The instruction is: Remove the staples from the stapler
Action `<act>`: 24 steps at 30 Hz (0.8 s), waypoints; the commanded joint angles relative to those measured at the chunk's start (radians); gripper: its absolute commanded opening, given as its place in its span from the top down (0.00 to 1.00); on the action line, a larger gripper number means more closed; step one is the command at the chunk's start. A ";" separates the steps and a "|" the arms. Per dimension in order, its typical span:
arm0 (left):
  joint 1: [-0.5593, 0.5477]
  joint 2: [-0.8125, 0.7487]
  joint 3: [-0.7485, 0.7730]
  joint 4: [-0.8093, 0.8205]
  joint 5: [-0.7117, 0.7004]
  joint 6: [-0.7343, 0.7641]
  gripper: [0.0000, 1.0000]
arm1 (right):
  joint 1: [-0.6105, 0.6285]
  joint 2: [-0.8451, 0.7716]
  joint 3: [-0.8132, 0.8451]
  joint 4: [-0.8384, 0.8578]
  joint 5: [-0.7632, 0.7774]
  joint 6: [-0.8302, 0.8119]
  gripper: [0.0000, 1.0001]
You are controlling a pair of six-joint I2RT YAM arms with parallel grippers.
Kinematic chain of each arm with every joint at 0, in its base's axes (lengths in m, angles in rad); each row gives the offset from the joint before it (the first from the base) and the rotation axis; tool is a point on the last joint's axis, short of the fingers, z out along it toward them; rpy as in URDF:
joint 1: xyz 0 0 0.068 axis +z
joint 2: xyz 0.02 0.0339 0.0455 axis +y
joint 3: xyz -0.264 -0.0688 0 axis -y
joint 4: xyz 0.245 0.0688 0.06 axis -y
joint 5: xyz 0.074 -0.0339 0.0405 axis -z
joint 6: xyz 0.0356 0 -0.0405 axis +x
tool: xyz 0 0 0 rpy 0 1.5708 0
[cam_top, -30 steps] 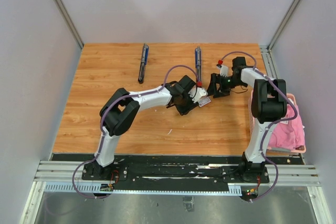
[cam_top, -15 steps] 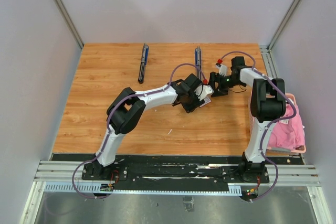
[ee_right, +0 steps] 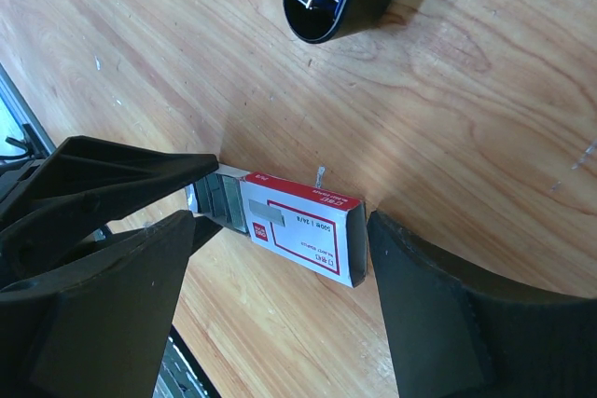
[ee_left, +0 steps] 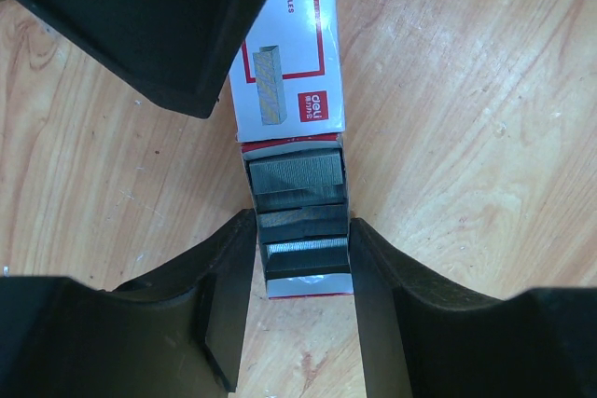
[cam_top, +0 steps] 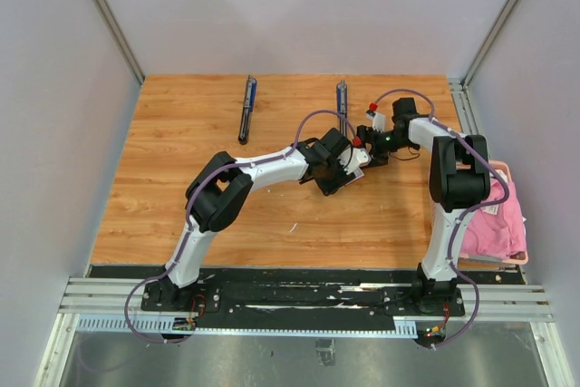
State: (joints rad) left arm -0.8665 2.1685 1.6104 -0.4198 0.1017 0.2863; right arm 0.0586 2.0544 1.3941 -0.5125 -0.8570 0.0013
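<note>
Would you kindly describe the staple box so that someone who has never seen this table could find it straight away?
On the wooden table, find the right-hand blue stapler and look at its near end. There the left pincer grips a small flat staple box: the only white-and-red thing, its tray slid out showing grey staples.

White box (ee_right: 303, 230) with red marking, flat on my wood table (cam_top: 181, 188), centre of frame. Pink cloth (cam_top: 503, 224) piled in a basket (cam_top: 497, 261), right edge of frame.
</note>
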 commanded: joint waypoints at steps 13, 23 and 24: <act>-0.019 0.059 0.019 -0.029 -0.019 -0.010 0.53 | 0.032 0.023 -0.024 0.006 -0.023 0.003 0.22; -0.019 0.068 0.019 -0.027 -0.067 -0.037 0.53 | 0.035 0.007 -0.052 0.005 0.005 0.002 0.22; -0.019 0.068 0.019 -0.027 -0.063 -0.038 0.53 | 0.035 0.007 -0.052 0.004 0.004 0.002 0.22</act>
State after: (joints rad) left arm -0.8757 2.1826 1.6306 -0.4202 0.0639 0.2600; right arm 0.0731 2.0537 1.3796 -0.4885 -0.8749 0.0032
